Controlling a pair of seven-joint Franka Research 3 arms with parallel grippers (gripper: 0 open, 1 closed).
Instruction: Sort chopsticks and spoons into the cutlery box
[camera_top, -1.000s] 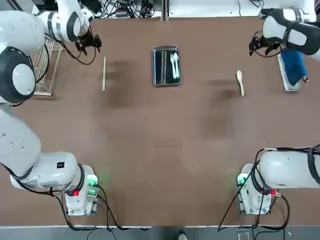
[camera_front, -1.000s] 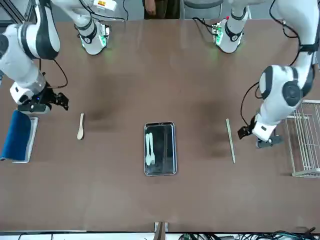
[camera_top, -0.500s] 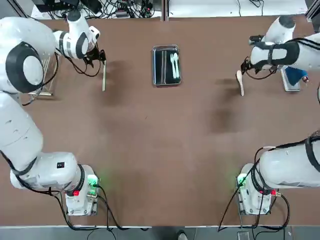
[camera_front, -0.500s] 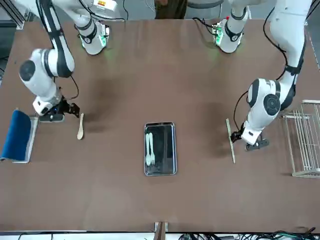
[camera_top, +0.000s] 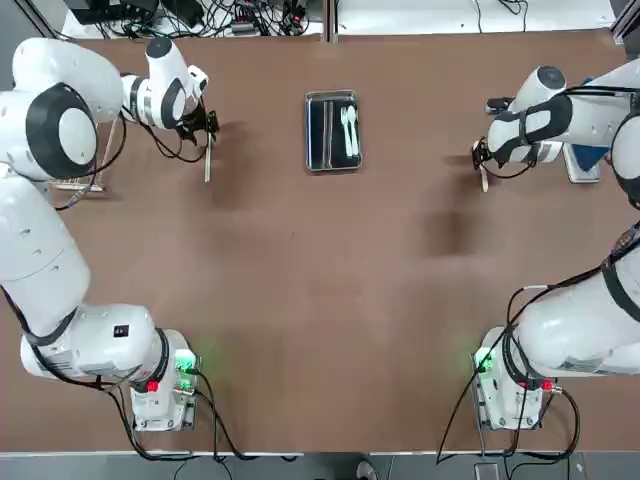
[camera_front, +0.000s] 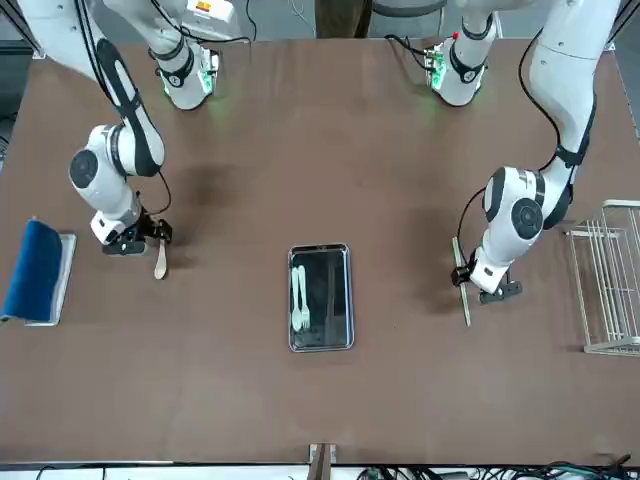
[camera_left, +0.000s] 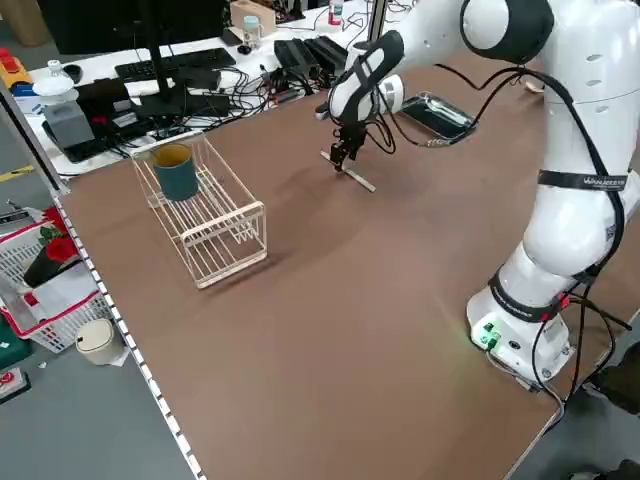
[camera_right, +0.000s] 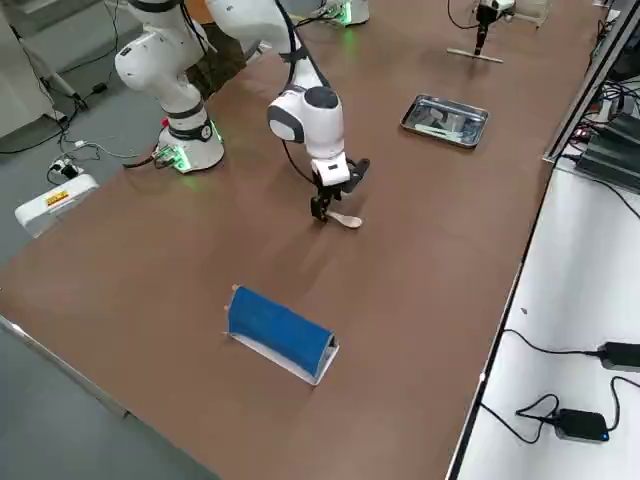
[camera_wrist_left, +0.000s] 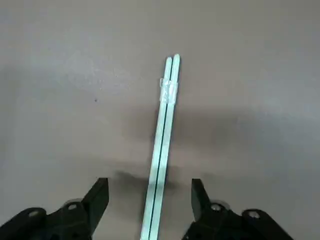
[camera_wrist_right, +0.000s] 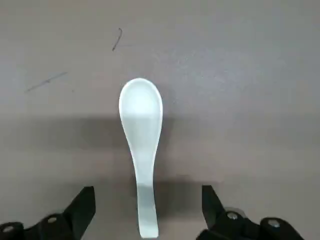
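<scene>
While my left gripper (camera_wrist_left: 150, 192) hangs low over the chopsticks (camera_wrist_left: 161, 145) with fingers spread wide to either side of the pair (gripping nothing), my right gripper (camera_wrist_right: 145, 200) straddles the handle of a spoon (camera_wrist_right: 141, 135) lying on the table (camera_top: 320, 300), equally open. Between them sits the cutlery box (camera_top: 332, 130), with a spoon and a fork (camera_top: 349, 130) in one compartment.
</scene>
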